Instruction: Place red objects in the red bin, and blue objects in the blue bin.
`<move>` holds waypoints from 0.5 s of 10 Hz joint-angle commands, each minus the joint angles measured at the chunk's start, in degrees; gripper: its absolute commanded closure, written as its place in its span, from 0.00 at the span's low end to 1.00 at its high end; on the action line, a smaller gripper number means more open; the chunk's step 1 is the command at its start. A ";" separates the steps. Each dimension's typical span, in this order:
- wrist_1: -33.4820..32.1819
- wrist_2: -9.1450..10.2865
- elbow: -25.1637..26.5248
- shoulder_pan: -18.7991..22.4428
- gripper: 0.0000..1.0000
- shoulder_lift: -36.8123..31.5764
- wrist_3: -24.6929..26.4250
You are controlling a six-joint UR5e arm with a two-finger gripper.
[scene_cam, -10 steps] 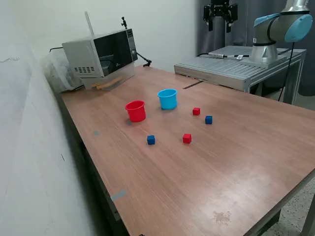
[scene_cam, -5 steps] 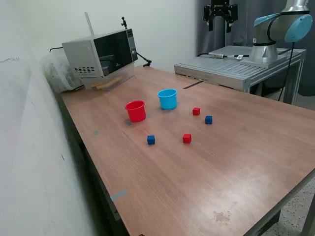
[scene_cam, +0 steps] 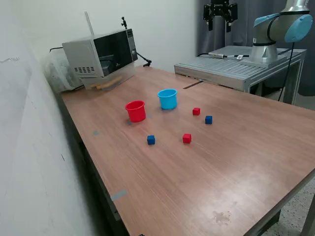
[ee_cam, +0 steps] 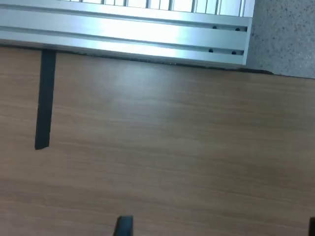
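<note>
A UR5e arm [scene_cam: 275, 29] shows silver-grey tubular links and a light blue cap over a rounded joint, its cylindrical grey base flaring out at the foot. The two-finger gripper [scene_cam: 220, 22] is black and blocky, with two dark fingers projecting from a squared body. In the wrist view, one black fingertip [ee_cam: 123, 226] appears as a flat, dark, square-cut tab.

A microwave [scene_cam: 101, 56] sits on the wooden table [scene_cam: 236, 152], near the wall.
</note>
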 commanded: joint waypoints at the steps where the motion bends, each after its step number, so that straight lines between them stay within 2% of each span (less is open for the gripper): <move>1: -0.16 0.16 0.06 0.20 0.00 -0.31 -0.02; 5: -0.16 0.16 0.76 0.64 0.00 -1.80 0.59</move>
